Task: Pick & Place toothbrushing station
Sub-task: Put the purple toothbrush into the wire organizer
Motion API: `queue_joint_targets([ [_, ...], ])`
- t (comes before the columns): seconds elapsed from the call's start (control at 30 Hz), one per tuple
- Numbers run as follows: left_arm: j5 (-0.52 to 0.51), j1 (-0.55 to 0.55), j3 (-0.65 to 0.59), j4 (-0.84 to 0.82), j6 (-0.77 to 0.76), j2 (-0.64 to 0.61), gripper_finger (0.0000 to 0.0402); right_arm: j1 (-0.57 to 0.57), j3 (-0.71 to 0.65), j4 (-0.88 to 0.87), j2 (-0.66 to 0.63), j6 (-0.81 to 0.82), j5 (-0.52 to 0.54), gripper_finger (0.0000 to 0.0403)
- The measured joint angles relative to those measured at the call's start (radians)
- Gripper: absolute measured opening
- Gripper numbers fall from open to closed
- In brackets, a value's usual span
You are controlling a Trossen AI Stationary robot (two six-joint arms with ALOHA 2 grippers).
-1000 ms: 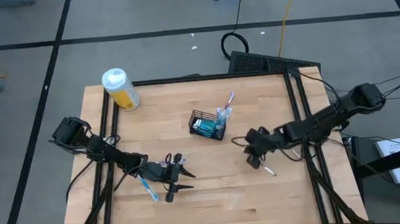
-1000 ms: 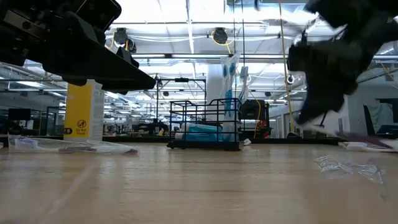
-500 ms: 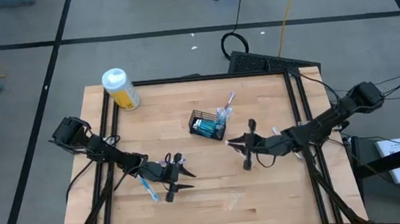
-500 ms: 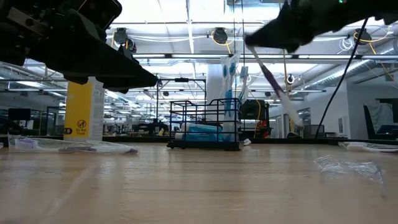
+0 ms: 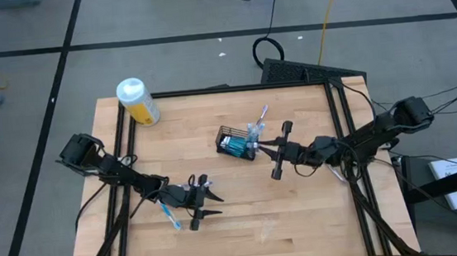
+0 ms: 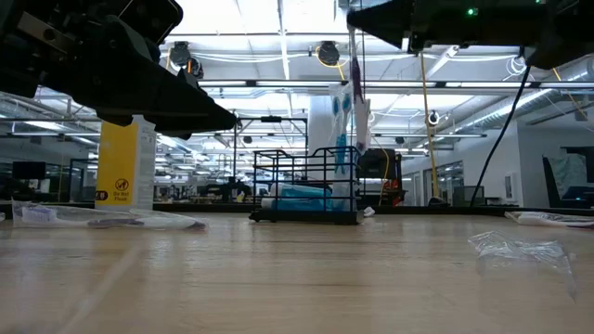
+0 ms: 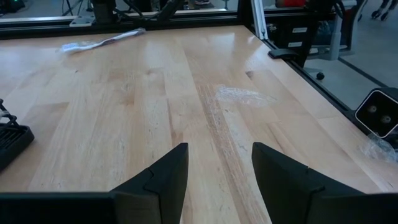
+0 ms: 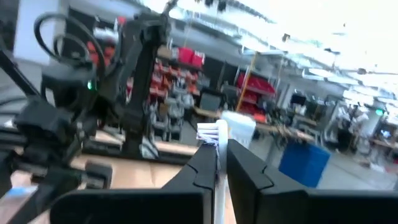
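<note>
Table (image 5: 221, 228): basket (image 5: 236, 142) sits centre-rear, teal tubes (image 5: 232, 146) inside, brushes (image 5: 258, 119) sticking up from its right end. Yellow bottle (image 5: 138, 102) at the rear-left corner. Left gripper (image 5: 205, 208) hangs over the front-left area, fingers (image 7: 163, 180) apart, nothing between them; a brush (image 5: 168, 215) lies on the wood just beside it. Right gripper (image 5: 265, 147) just right of the basket, clenched on a toothbrush (image 8: 214, 138), bristles up. Clear wrapper (image 5: 267, 229) near the front edge.
</note>
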Motion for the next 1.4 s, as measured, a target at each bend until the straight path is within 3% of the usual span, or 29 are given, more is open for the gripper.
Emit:
queue_joint_targets([
  [0.7,-0.008,0.0,0.0,0.0,-0.01,0.0,0.0182,-0.145,0.001,0.071,0.018,0.018,-0.164,0.0011],
  [1.03,-0.008,0.0,0.0,-0.001,-0.014,0.0,0.0182,-0.165,0.001,0.234,0.193,0.041,-0.164,0.0011],
  [1.4,-0.008,0.0,0.0,-0.008,-0.021,0.0,0.0182,-0.176,0.001,0.241,0.277,0.126,-0.163,0.0011],
])
